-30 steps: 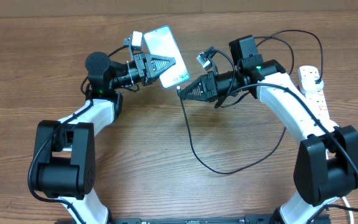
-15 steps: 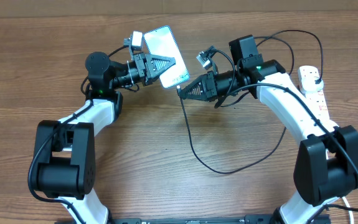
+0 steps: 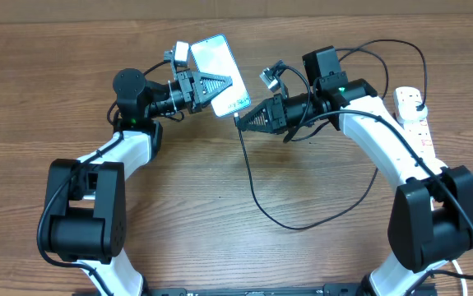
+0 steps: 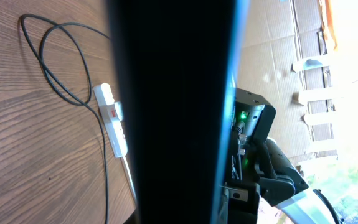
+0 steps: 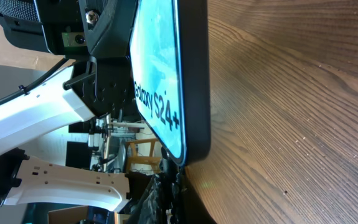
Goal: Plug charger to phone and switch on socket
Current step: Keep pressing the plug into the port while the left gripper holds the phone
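My left gripper (image 3: 211,89) is shut on the phone (image 3: 219,63) and holds it tilted above the table, its light screen up. In the left wrist view the phone's dark back (image 4: 172,112) fills the middle. My right gripper (image 3: 243,120) is shut on the charger's black connector tip, right at the phone's bottom edge (image 5: 185,158). The thin black charger cable (image 3: 257,193) hangs from the tip and loops over the table. The white socket (image 3: 415,119) lies at the far right; it also shows in the left wrist view (image 4: 112,118).
Behind my right arm, cable loops (image 3: 384,49) run toward the socket. Cardboard walls stand beyond the table's far edge (image 4: 278,56). The socket's thick white cord (image 4: 129,180) runs off along the table.
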`<act>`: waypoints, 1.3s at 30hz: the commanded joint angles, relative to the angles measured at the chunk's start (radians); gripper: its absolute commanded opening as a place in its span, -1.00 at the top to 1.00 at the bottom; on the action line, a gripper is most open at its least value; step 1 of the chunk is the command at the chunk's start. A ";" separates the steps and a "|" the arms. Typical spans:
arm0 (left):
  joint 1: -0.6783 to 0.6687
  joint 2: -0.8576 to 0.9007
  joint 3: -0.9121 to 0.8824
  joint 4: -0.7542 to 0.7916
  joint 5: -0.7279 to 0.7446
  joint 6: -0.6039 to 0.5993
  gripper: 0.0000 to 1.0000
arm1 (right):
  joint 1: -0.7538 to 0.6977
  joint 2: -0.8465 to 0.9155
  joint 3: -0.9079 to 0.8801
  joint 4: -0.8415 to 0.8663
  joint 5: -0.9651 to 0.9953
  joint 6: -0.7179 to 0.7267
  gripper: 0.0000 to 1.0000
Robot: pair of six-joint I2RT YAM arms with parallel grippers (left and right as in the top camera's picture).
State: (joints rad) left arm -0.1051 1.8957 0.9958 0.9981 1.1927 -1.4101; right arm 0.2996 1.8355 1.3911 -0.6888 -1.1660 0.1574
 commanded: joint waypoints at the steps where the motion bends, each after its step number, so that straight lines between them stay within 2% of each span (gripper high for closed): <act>1: -0.008 -0.026 0.019 0.008 0.009 0.027 0.92 | -0.007 -0.012 -0.005 0.006 -0.026 0.000 0.92; 39: -0.008 -0.026 0.019 0.001 0.008 0.026 0.91 | -0.007 -0.012 -0.005 0.021 -0.024 0.000 0.92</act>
State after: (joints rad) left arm -0.1051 1.8957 0.9958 0.9909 1.1927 -1.4097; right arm 0.2996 1.8355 1.3911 -0.6735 -1.1812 0.1570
